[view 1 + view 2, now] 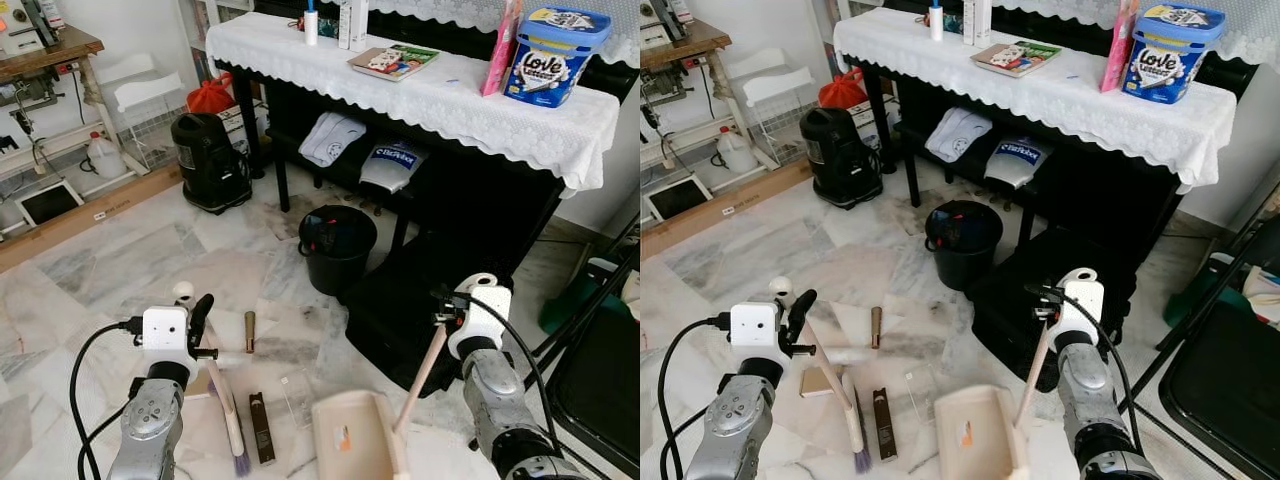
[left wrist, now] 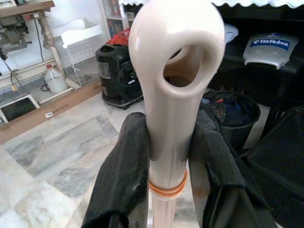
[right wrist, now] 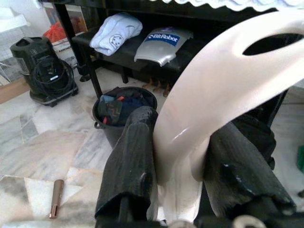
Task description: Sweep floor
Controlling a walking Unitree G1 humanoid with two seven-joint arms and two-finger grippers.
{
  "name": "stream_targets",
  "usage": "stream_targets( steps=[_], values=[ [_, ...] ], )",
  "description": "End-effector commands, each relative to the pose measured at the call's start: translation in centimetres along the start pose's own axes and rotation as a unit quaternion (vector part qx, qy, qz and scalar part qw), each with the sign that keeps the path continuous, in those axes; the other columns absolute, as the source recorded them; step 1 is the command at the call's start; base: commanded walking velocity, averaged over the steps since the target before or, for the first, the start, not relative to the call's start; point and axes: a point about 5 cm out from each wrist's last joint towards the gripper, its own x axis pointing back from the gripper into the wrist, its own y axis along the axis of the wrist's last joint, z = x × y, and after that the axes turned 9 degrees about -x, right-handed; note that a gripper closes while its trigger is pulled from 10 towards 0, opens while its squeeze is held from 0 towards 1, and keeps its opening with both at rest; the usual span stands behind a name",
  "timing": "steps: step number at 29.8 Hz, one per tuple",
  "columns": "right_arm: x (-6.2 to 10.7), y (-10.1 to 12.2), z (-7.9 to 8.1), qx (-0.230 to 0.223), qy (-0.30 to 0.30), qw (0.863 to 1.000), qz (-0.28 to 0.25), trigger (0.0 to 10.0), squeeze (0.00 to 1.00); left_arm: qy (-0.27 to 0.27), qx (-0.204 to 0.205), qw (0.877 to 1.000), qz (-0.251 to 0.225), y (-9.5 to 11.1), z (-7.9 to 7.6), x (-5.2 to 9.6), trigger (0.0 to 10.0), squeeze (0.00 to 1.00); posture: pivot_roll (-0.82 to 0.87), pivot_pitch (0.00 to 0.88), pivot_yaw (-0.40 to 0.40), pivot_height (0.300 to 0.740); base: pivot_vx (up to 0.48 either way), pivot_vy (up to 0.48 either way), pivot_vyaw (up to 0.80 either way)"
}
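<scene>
My left gripper [image 1: 201, 318] fingers clamp the brush handle [image 2: 171, 123], my right gripper [image 1: 447, 308] fingers clamp the dustpan [image 1: 352, 435] handle, so I should sweep the brown tube [image 1: 250, 331] on the marble floor [image 1: 120, 260] gently panward.

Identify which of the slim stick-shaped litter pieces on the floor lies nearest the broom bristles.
The dark brown stick, lying right beside the broom bristles near the dustpan. The copper-coloured tube lies farther off, toward the black bin.

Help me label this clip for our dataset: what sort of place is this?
Probably a lived-in home room: marble floor, a lace-covered table holding a biscuit tub, and a sewing machine by the wall.
</scene>
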Motion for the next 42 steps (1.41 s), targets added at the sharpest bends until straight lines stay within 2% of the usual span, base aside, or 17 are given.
stream_targets(
  steps=[1,11,22,26,32,42],
  values=[
    [-0.2,0.3,0.1,-0.004,-0.001,1.000,-0.008,10.0,0.00,-0.002,-0.007,1.000,-0.014,0.7,0.4,-0.1,10.0,0.00,-0.02,0.009,0.048,0.740,0.000,0.000,0.00],
    [-0.1,0.4,-0.2,0.000,-0.006,1.000,-0.015,10.0,0.00,-0.006,-0.010,1.000,-0.016,0.9,0.6,-0.2,10.0,0.00,-0.03,0.000,0.052,0.740,0.000,0.000,0.00],
    [0.5,2.3,-2.5,0.031,-0.047,0.995,-0.078,10.0,0.00,-0.014,0.003,1.000,-0.025,1.3,-0.3,-0.7,10.0,0.00,-0.05,0.000,0.037,0.740,0.000,0.000,0.00],
    [0.6,2.0,-2.7,0.032,-0.046,0.996,-0.069,10.0,0.00,-0.014,0.005,1.000,-0.025,1.3,-0.4,-0.8,10.0,0.00,-0.06,0.000,0.035,0.740,0.000,0.000,0.00],
    [0.7,0.6,-2.3,0.026,-0.030,0.999,-0.027,10.0,0.00,-0.012,0.009,1.000,-0.023,1.2,-0.4,-0.6,10.0,0.00,-0.05,0.000,0.025,0.740,0.000,0.000,0.00],
    [0.9,-0.1,-2.0,0.019,-0.018,1.000,-0.007,10.0,0.00,-0.010,0.009,1.000,-0.021,1.1,-0.3,-0.3,10.0,0.00,-0.04,0.000,0.022,0.740,0.000,0.000,0.00]
  ],
)
